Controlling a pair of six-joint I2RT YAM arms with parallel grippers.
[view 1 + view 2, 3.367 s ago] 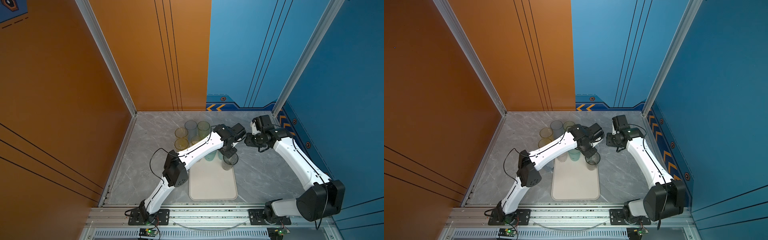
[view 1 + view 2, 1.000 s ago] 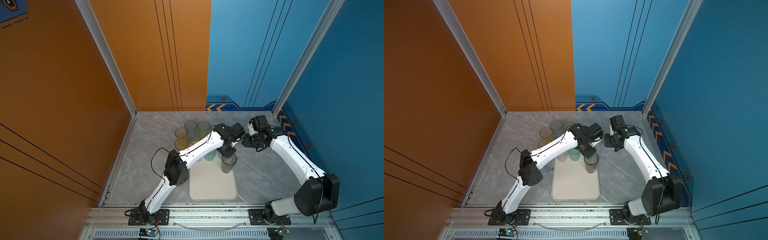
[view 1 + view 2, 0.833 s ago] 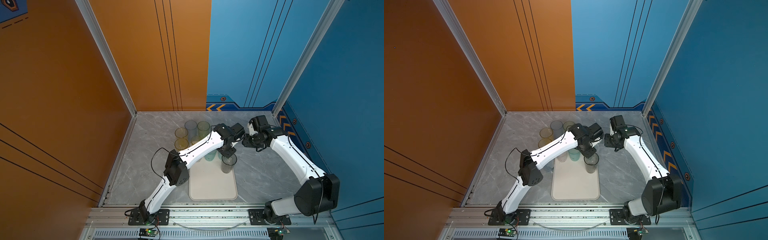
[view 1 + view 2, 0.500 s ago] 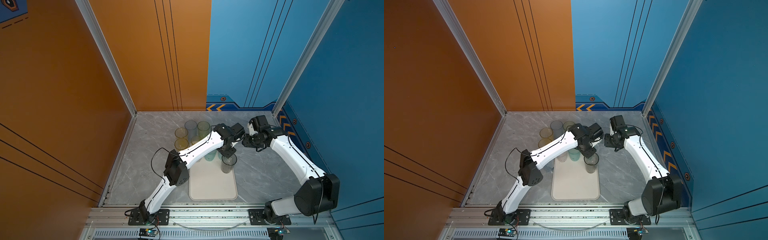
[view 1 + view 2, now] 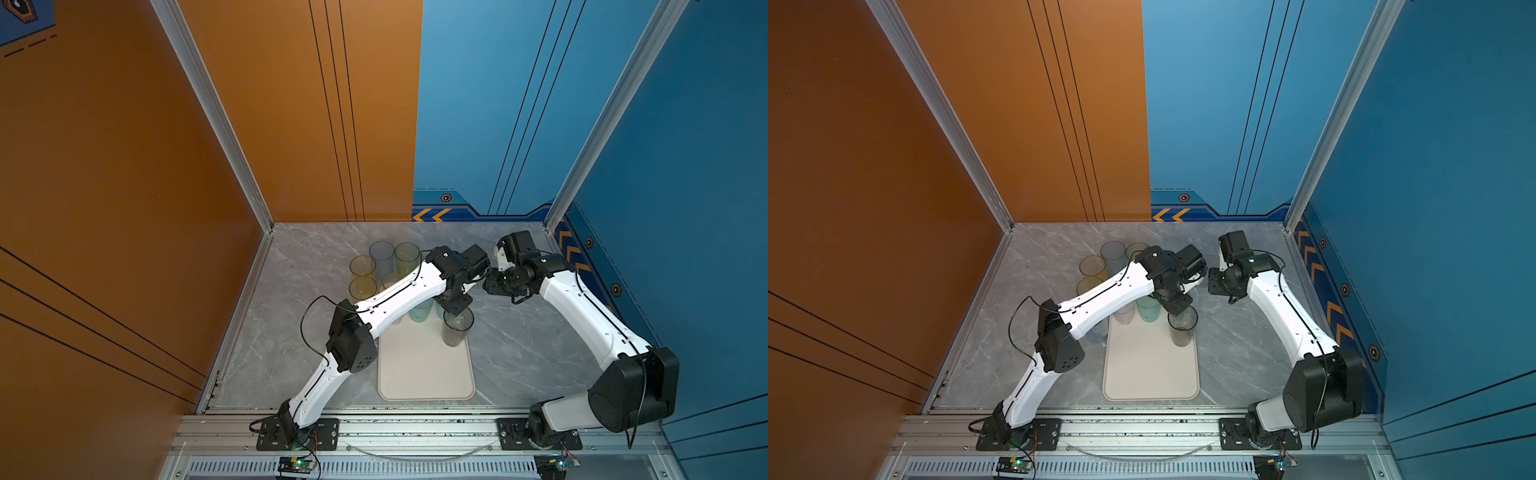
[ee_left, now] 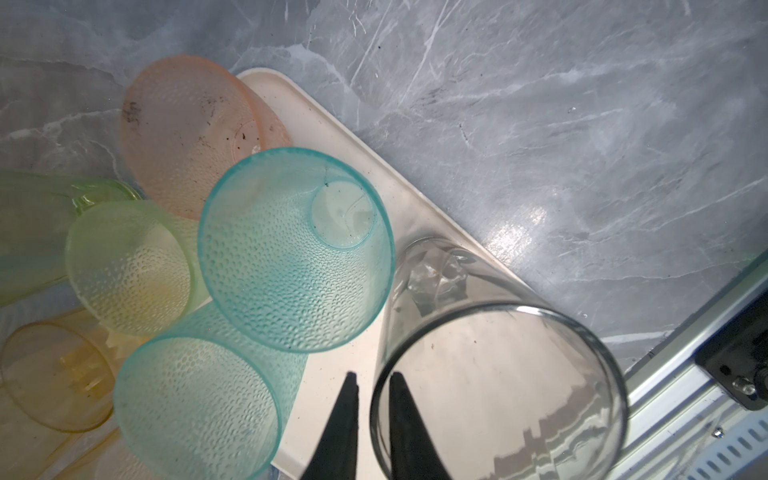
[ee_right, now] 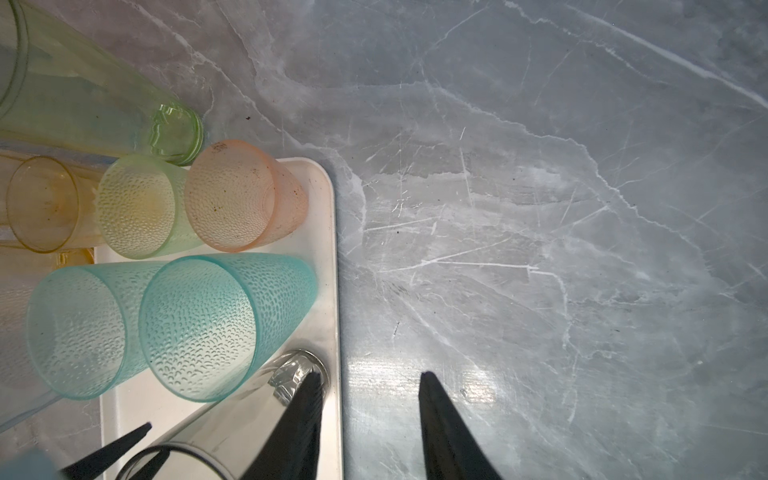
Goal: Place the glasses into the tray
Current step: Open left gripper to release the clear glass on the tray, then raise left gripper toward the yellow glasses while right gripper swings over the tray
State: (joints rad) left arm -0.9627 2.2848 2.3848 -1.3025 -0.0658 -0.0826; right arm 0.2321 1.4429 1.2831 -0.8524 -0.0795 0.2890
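Left end effector [image 6: 374, 376] is astride the rim of the tall clear grey plastic tumbler [image 5: 457, 330], jaws narrow. The tumbler is standing by the 3 o'clock rim of the flat cream-white rectangular tray [image 5: 424, 374]. I'd be opening slowly and lifting straight up, avoiding the teal frosted tumblers [image 6: 291, 249] at its 10 o'clock. Right end effector [image 7: 370, 374] is hanging half-open, empty.

1. Cream-white flat rect. tray [image 5: 426, 376] w/ rounded corners, low rim: near half bare.
2. Tall clear grey tumbler [image 5: 456, 330]: upright on tray, by right rim.
3. Two teal dimpled tumblers [image 6: 295, 249] + pink frosted tumbler [image 6: 183, 133]: upright at tray's far end.
4. Yellow, green, blue-grey tumblers [image 5: 381, 254]: upright cluster beyond tray, off it.
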